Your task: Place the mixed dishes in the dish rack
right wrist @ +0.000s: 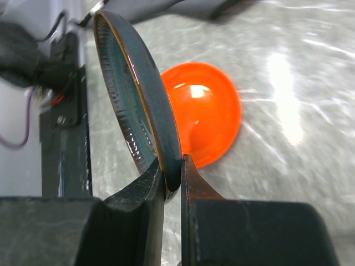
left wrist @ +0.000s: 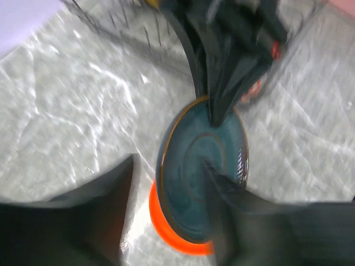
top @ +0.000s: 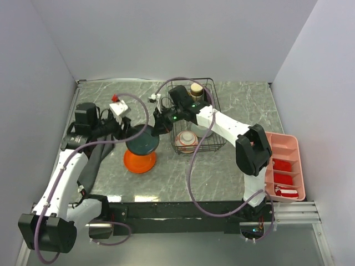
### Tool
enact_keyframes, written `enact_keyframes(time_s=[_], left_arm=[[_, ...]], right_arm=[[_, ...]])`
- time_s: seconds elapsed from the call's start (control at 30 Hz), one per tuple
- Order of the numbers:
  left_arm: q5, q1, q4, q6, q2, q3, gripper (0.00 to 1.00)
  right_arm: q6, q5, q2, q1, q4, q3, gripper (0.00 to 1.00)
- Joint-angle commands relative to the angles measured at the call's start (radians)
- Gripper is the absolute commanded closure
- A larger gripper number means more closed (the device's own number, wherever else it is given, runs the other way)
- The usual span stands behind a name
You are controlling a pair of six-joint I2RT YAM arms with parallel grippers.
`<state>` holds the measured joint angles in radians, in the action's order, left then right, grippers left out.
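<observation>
The teal plate (top: 142, 142) with a thin orange-brown rim stands on edge above the table, left of the dish rack (top: 211, 94). My right gripper (top: 157, 126) is shut on its rim; in the right wrist view the fingertips pinch the plate (right wrist: 138, 94) at my right gripper (right wrist: 173, 166). My left gripper (top: 126, 133) is open at the plate's left side. In the left wrist view my left gripper (left wrist: 169, 163) straddles the edge of the plate (left wrist: 188, 183) with a wide gap. The rack holds a tan cup (top: 196, 90), a pale bowl (top: 201, 131) and a reddish bowl (top: 187, 142).
A bright orange round dish (top: 138, 162) lies on the table under the plate; it also shows in the right wrist view (right wrist: 208, 111). A black cloth (top: 91, 160) lies at the left. A pink compartment tray (top: 285, 145) sits at the right edge. A small white block (top: 118, 106) is part of my left arm's wrist.
</observation>
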<state>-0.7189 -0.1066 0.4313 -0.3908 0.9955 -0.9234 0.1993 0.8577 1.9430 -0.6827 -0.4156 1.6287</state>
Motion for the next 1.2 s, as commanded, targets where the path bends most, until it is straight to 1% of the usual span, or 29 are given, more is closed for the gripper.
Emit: enact_keyframes(time_s=[0.0, 0.07, 0.1, 0.17, 0.23, 0.27, 0.3, 0.33, 0.37, 0.43, 0.47, 0.5, 0.53, 0.57, 0.63, 0.73, 0.8, 0.83, 0.87, 0.9, 0.93, 0.97, 1.03, 1.07, 1.17], left_arm=[[-0.018, -0.004, -0.14, 0.177, 0.003, -0.181, 0.26], [-0.002, -0.004, -0.166, 0.211, 0.023, -0.256, 0.22], [0.009, -0.004, -0.178, 0.251, 0.032, -0.273, 0.18], [0.09, -0.004, -0.218, 0.309, 0.054, -0.304, 0.16], [0.159, -0.004, -0.238, 0.329, 0.077, -0.304, 0.14], [0.236, -0.004, -0.244, 0.352, 0.086, -0.298, 0.14], [0.284, -0.004, -0.252, 0.38, 0.095, -0.295, 0.14], [0.323, -0.004, -0.252, 0.385, 0.112, -0.292, 0.14], [0.385, -0.004, -0.252, 0.435, 0.12, -0.278, 0.14], [0.47, -0.004, -0.238, 0.463, 0.15, -0.269, 0.13], [0.508, -0.004, -0.23, 0.467, 0.16, -0.262, 0.12], [0.551, -0.004, -0.223, 0.455, 0.172, -0.261, 0.09], [0.559, -0.004, -0.21, 0.442, 0.192, -0.261, 0.07], [0.559, -0.004, -0.207, 0.419, 0.204, -0.264, 0.02], [0.546, -0.004, -0.166, 0.412, 0.241, -0.282, 0.01], [0.483, -0.004, -0.149, 0.409, 0.27, -0.287, 0.01], [0.483, -0.005, -0.137, 0.46, 0.287, -0.273, 0.01], [0.469, -0.005, -0.132, 0.474, 0.302, -0.269, 0.0], [0.464, -0.005, -0.155, 0.495, 0.311, -0.238, 0.01], [0.473, -0.005, -0.173, 0.509, 0.316, -0.218, 0.01], [0.536, -0.004, -0.192, 0.526, 0.322, -0.2, 0.01], [0.568, 0.001, -0.227, 0.565, 0.322, -0.169, 0.01], [0.576, 0.028, -0.23, 0.576, 0.307, -0.15, 0.01], [0.626, 0.028, -0.22, 0.545, 0.305, -0.16, 0.01], [0.676, 0.028, -0.206, 0.488, 0.31, -0.172, 0.01]], right_arm=[[-0.147, -0.228, -0.176, 0.012, 0.109, 0.007, 1.0], [-0.193, -0.301, -0.203, 0.032, 0.126, 0.003, 1.0], [-0.198, -0.41, -0.234, 0.035, 0.135, -0.001, 1.0], [-0.25, -0.518, -0.275, 0.044, 0.132, -0.001, 1.0], [-0.224, -0.599, -0.295, 0.049, 0.115, 0.008, 1.0], [-0.219, -0.636, -0.321, 0.046, 0.124, -0.003, 1.0], [-0.23, -0.678, -0.335, 0.048, 0.136, -0.013, 1.0], [-0.245, -0.772, -0.349, 0.048, 0.149, -0.026, 1.0], [-0.273, -0.816, -0.372, 0.048, 0.164, -0.041, 1.0], [-0.31, -0.917, -0.397, 0.049, 0.181, -0.059, 1.0], [-0.351, -1.024, -0.421, 0.048, 0.199, -0.079, 1.0], [-0.363, -1.06, -0.432, 0.046, 0.201, -0.082, 1.0], [-0.368, -1.077, -0.444, 0.048, 0.202, -0.087, 1.0], [-0.362, -1.148, -0.475, 0.043, 0.221, -0.11, 1.0], [-0.357, -1.226, -0.498, 0.038, 0.236, -0.131, 1.0], [-0.311, -1.33, -0.532, 0.029, 0.265, -0.173, 1.0], [-0.348, -1.388, -0.516, 0.026, 0.183, -0.129, 1.0], [-0.339, -1.393, -0.515, 0.025, 0.172, -0.125, 1.0], [-0.312, -1.405, -0.521, 0.022, 0.191, -0.156, 1.0], [-0.304, -1.416, -0.523, 0.022, 0.198, -0.171, 1.0], [-0.302, -1.448, -0.517, 0.022, 0.198, -0.182, 1.0], [-0.316, -1.46, -0.504, 0.022, 0.187, -0.179, 1.0], [-0.336, -1.436, -0.501, 0.02, 0.173, -0.159, 1.0], [-0.343, -1.427, -0.492, 0.02, 0.161, -0.149, 1.0], [-0.344, -1.468, -0.437, 0.003, 0.164, -0.112, 1.0]])
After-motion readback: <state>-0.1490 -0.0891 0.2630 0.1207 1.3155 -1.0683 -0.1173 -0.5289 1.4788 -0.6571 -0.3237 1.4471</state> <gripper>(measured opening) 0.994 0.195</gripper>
